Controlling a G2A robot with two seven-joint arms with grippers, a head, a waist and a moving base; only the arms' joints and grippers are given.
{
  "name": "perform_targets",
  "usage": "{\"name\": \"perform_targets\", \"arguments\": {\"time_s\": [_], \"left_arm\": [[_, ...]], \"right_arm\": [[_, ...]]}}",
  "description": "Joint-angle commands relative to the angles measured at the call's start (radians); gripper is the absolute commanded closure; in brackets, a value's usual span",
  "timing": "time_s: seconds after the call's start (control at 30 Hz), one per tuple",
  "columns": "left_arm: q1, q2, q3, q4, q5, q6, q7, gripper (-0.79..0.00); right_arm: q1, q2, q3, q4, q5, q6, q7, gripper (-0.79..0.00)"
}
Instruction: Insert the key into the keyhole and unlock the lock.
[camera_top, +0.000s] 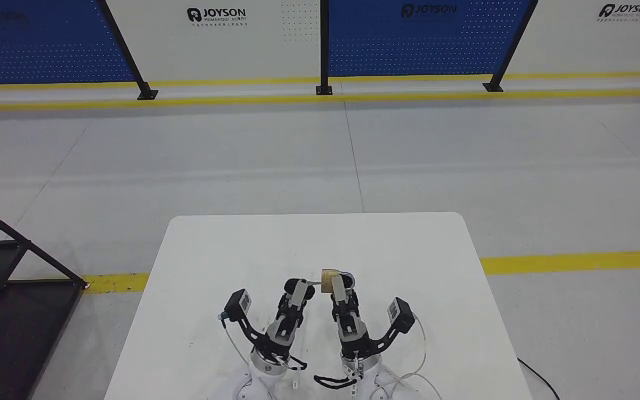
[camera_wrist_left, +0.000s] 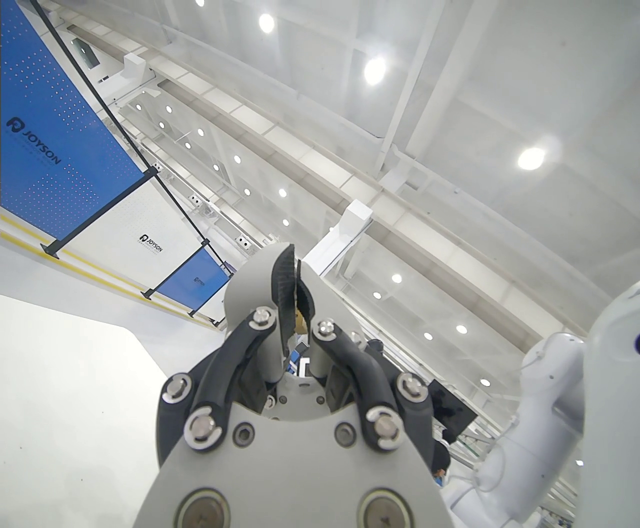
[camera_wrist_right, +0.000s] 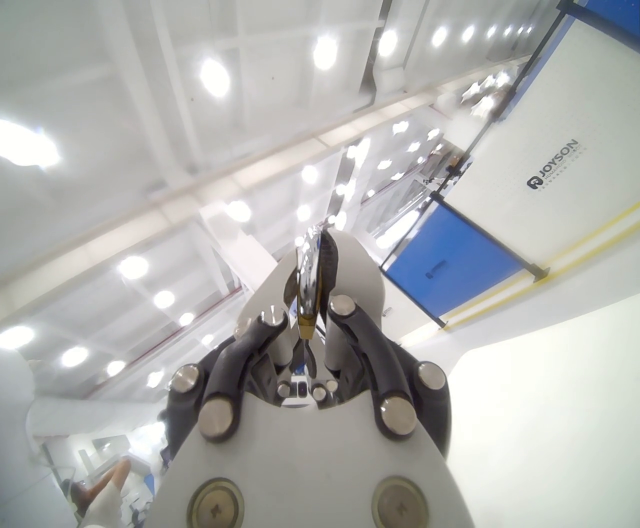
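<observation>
Both arms are low over the near part of the white table (camera_top: 400, 250), wrists tilted upward. My right gripper (camera_wrist_right: 320, 250) is shut on the padlock (camera_wrist_right: 306, 295). Its silver shackle lies between the pads and its brass body points out to the side. From above, the brass lock (camera_top: 328, 279) juts out of the right gripper (camera_top: 341, 284) toward the left gripper (camera_top: 299, 291), a short gap away. My left gripper (camera_wrist_left: 291, 272) is shut, with a thin piece (camera_wrist_left: 300, 324) pinched between its pads, which looks like the key. Most of that piece is hidden.
The table's far edge and corners (camera_top: 315, 217) lie ahead of both grippers. Beyond them is bare floor with yellow lines (camera_top: 560, 263) and blue and white barrier panels (camera_top: 420, 35). A dark frame (camera_top: 30, 270) stands left of the table.
</observation>
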Motion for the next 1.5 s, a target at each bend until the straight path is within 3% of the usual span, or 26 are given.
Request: {"name": "perform_targets", "arguments": {"time_s": [0.0, 1.07, 1.1, 1.13, 1.23, 1.33, 1.37, 1.47], "left_arm": [[-0.001, -0.002, -0.001, 0.0, 0.001, -0.001, -0.001, 0.0], [-0.01, -0.035, -0.009, 0.023, 0.009, 0.002, -0.009, 0.0], [-0.01, -0.035, -0.01, 0.024, 0.011, 0.003, -0.01, -0.102], [-0.01, -0.036, -0.01, 0.024, 0.012, 0.002, -0.01, -0.262], [-0.009, -0.038, -0.013, 0.025, 0.014, 0.003, -0.011, -0.508], [-0.008, -0.04, -0.015, 0.025, 0.015, 0.002, -0.01, -0.523], [-0.008, -0.041, -0.016, 0.025, 0.015, 0.001, -0.01, -0.449], [-0.006, -0.042, -0.021, 0.026, 0.015, -0.002, -0.012, -0.391]], "right_arm": [[0.0, 0.0, 0.0, 0.0, 0.002, 0.0, -0.002, 0.0], [0.018, -0.002, -0.02, 0.007, 0.003, 0.026, -0.005, 0.0], [0.018, -0.002, -0.02, 0.008, 0.002, 0.026, -0.007, 0.0], [0.018, -0.002, -0.02, 0.008, 0.001, 0.026, -0.009, 0.0], [0.018, -0.001, -0.021, 0.008, 0.003, 0.026, -0.011, 0.0], [0.018, 0.0, -0.022, 0.007, 0.004, 0.024, -0.011, 0.0], [0.018, 0.0, -0.022, 0.006, 0.003, 0.024, -0.011, 0.0], [0.016, 0.001, -0.021, 0.004, 0.004, 0.023, -0.014, 0.0]]}}
